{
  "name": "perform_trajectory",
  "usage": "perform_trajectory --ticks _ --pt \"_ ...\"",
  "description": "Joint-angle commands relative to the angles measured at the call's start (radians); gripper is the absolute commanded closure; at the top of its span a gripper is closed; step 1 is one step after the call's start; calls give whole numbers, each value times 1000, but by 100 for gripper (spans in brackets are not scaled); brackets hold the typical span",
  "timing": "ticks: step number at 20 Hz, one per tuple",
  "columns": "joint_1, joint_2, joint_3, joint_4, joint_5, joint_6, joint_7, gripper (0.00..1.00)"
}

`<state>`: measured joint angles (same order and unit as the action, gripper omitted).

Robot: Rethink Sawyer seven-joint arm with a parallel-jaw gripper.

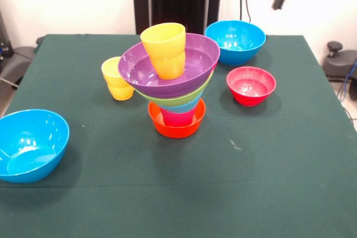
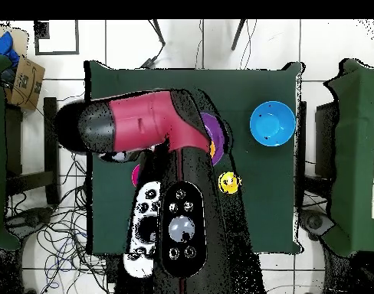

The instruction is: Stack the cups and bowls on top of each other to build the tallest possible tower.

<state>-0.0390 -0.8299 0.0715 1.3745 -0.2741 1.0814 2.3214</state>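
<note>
Front view puts the tower [image 1: 176, 90] mid-table: orange bowl [image 1: 176, 128] as base, purple bowl [image 1: 169, 66] above, yellow cup [image 1: 164, 49] topmost. A yellow cup [image 1: 116, 78] stands at its nine o'clock, a red bowl [image 1: 251, 85] at three. Overhead, the arm [image 2: 148, 126] covers the tower; the gripper is open.

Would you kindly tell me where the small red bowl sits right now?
In the front view, the small red bowl stands alone on the table right of the tower, just in front of a blue bowl.
</note>
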Motion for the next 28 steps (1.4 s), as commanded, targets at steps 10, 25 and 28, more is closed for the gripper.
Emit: perform_trajectory --ticks 10,25,28 --pt "145 108 -86 3 24 -11 293 0" --pt "178 120 -133 18 51 -60 272 0" --pt "186 122 -141 19 49 -64 273 0"
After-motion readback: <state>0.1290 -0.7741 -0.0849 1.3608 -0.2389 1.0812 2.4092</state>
